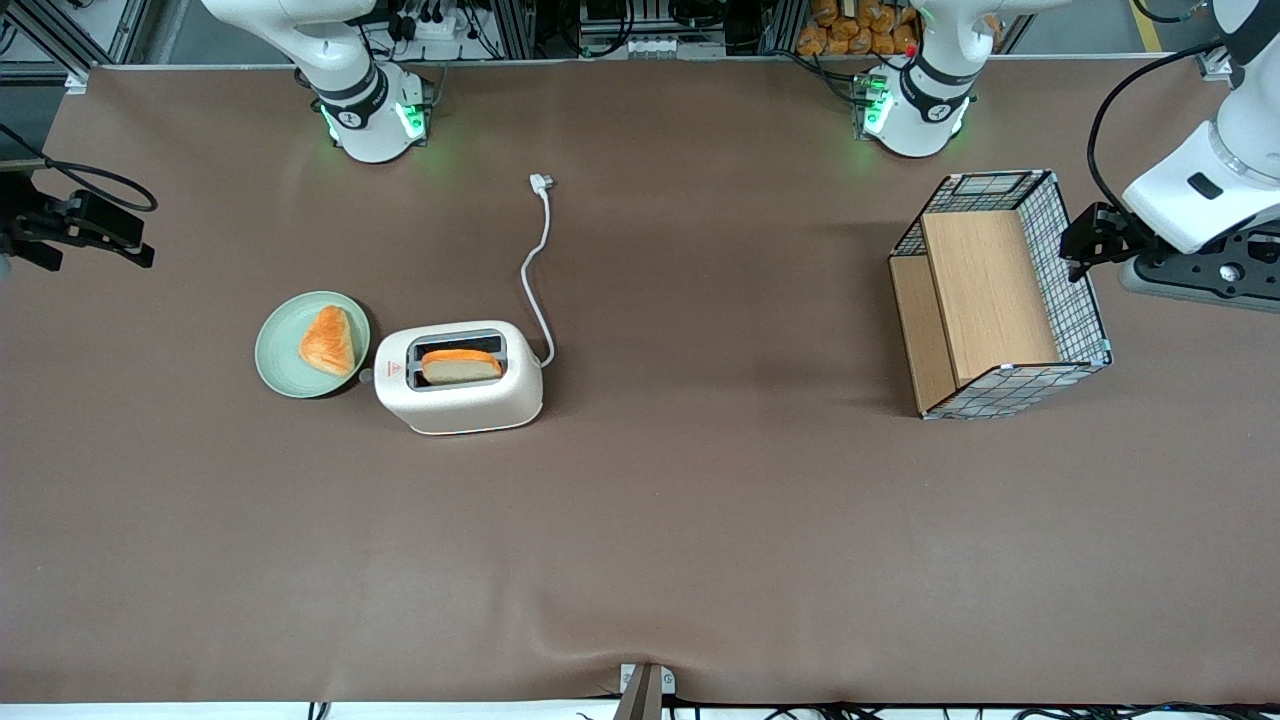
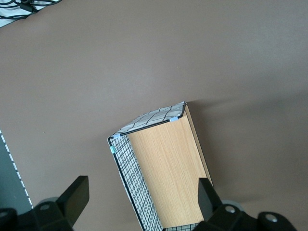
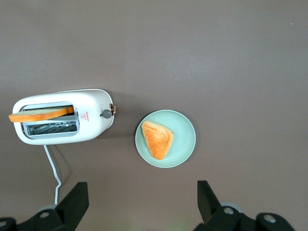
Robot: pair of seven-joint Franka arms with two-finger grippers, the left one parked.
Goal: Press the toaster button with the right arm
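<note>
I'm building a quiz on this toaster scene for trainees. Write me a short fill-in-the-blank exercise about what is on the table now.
1. A slice of bread stands in one slot of the ___.
2. The pastry lies on a green ___.
3. The gripper, with fingers ___, hangs above the table, not touching the toaster button.
4. The toaster's white cord is ___, its plug lying on the table.

Missing words: toaster; plate; open; unplugged
</note>
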